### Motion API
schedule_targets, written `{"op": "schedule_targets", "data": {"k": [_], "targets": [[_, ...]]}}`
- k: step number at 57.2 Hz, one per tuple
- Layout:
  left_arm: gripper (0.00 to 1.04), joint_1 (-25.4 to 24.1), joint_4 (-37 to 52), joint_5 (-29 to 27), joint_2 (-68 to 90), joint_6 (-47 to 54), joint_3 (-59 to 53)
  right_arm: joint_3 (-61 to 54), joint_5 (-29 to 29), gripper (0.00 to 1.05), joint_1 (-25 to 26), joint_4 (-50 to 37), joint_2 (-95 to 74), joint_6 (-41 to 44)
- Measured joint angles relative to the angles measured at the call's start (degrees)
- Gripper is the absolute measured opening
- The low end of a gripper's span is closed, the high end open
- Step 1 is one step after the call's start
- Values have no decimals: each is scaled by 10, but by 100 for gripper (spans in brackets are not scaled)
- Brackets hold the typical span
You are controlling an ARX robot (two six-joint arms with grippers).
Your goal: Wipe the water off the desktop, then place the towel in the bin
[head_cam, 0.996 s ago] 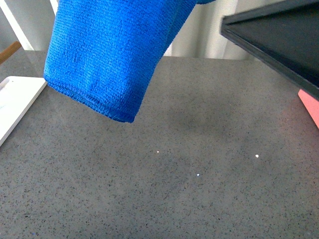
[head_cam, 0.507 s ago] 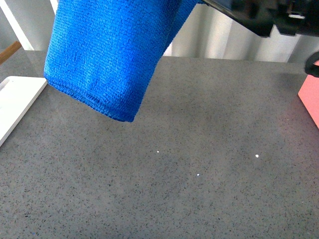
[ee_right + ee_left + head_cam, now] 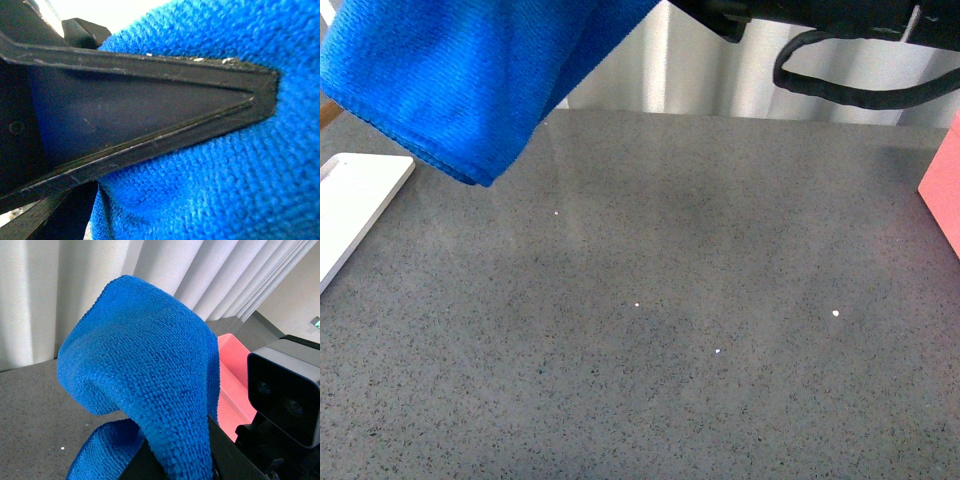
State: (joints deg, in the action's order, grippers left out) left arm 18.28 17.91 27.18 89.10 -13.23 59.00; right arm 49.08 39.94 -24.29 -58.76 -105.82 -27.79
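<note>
Holds the bright royal-blue ribbed towel (image 3: 450,70) aloft, clamped in the left gripper (image 3: 185,465), now higher and further left above the glossy speckled grey desk (image 3: 720,380). Presses the right gripper (image 3: 150,120) against it; grip impossible to tell. Suggests wiping over, binning next.

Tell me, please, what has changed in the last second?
The towel swung up and left in the front view. The right arm came in across the top toward it; its finger now lies against the towel. Whether it grips I cannot tell. Desktop, white tray and pink bin stayed put.
</note>
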Motion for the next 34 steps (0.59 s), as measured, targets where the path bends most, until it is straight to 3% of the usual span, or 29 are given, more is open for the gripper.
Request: {"op": "schedule_targets", "data": {"k": [3,13,20,25,34], "targets": [[5,-1,0,-2,0,1,1,7,-2,93,-4,0,-6,-6],[5,-3,0,-4,0,4,1,12,-2,60,-15,-13,-12,-25],[5,-3,0,-4,0,6,1,12,-7,44,-16,-14,-10,-25],[23,-2,0,0,0,5,1,11,-17,27,-13,-7,-9,-22],[43,1,0,4,0,5,1,9,-22,10,-11,15,0,-9]]}}
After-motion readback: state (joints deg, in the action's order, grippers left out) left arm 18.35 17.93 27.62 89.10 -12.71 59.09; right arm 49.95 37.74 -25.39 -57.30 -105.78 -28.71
